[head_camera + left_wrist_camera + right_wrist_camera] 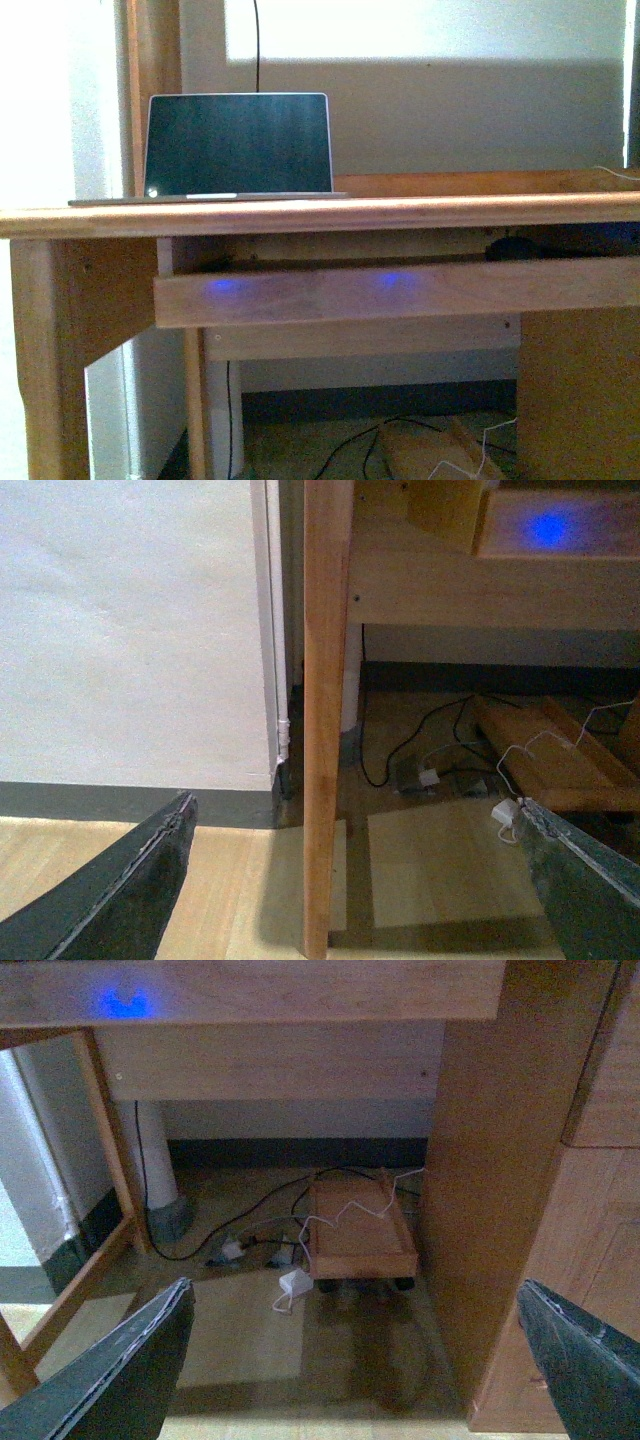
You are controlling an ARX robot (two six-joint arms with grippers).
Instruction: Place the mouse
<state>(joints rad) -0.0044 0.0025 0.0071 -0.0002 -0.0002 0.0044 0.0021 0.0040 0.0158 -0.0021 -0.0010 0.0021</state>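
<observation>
left pincer (355, 802) spread wide and empty; right pincer (355, 1285) likewise spread wide, gripping nothing.

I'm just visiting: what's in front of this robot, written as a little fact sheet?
Desk: light wooden desk with a pull-out shelf
On top: open laptop, dark screen, silver frame
Mouse: probably the small dark rounded shape under the desktop, right side; too dim to confirm
Left gripper: open, empty
Right gripper: open, empty
Floor: tangled cables
</observation>
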